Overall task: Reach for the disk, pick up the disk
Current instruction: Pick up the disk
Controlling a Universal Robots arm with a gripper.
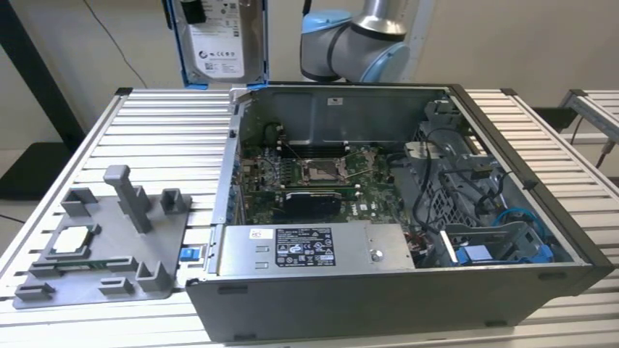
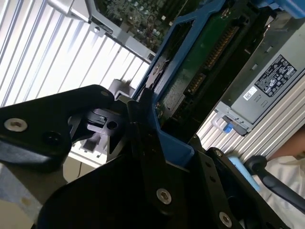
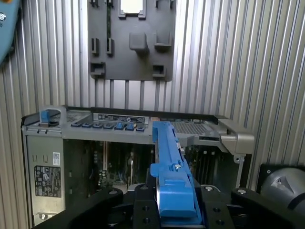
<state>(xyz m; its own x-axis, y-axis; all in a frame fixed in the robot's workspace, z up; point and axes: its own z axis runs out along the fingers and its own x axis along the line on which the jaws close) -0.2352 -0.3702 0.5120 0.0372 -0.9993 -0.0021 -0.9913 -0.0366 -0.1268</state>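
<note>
The disk [image 1: 220,45] hangs upright high above the table's far edge, at the exterior view's upper left. Its white label faces the camera and a blue bracket runs round its edges. My gripper [image 1: 205,10] is shut on its upper part, at the frame's top edge. In the second wrist view the disk [image 2: 200,62] shows its green circuit-board side, and my black fingers [image 2: 143,107] clamp the blue bracket. In the first wrist view the bracket's blue edge [image 3: 171,167] juts out from between my gripper [image 3: 175,202].
An open computer case [image 1: 503,138] lies on the slatted metal table [image 1: 155,130], directly below the disk. Inside are a motherboard [image 1: 314,174], a power supply [image 1: 309,250] and a blue bay part [image 1: 503,250]. A grey fixture plate [image 1: 116,279] holding a small square chip [image 1: 72,239] lies left of the case.
</note>
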